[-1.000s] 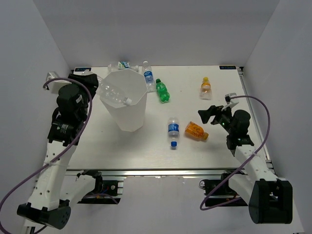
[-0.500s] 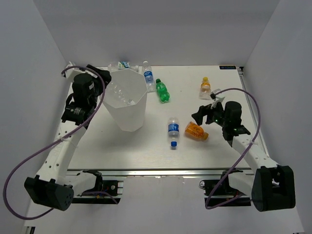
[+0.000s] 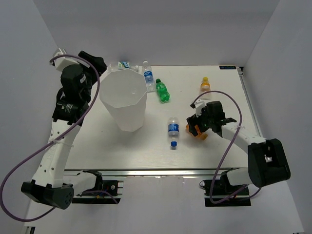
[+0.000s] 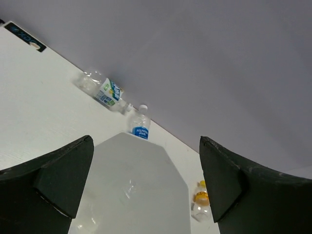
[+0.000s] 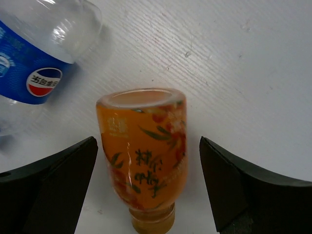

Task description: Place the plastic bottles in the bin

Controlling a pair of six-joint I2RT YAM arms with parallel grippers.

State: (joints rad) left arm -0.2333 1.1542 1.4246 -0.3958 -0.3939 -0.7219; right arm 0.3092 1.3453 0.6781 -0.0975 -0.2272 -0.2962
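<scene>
While the right hand [image 5: 147,161], spread wide, straddles the lying orange bottle [image 5: 141,124], the left hand [image 4: 146,156] hangs wide open by the bin's [image 3: 127,114] far-left rim.

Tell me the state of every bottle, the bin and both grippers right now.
bin: upright, open top.
green bottle: lying down.
orange bottle: lying down, ungripped.
yellow-capped bottle: lying down.
centre blue-label bottle: lying down, capped.
far blue-label bottle: behind the bin, posture unclear.
far-edge clear bottle: lying down.
left gripper: open, empty.
right gripper: open, straddling the orange bottle.
</scene>
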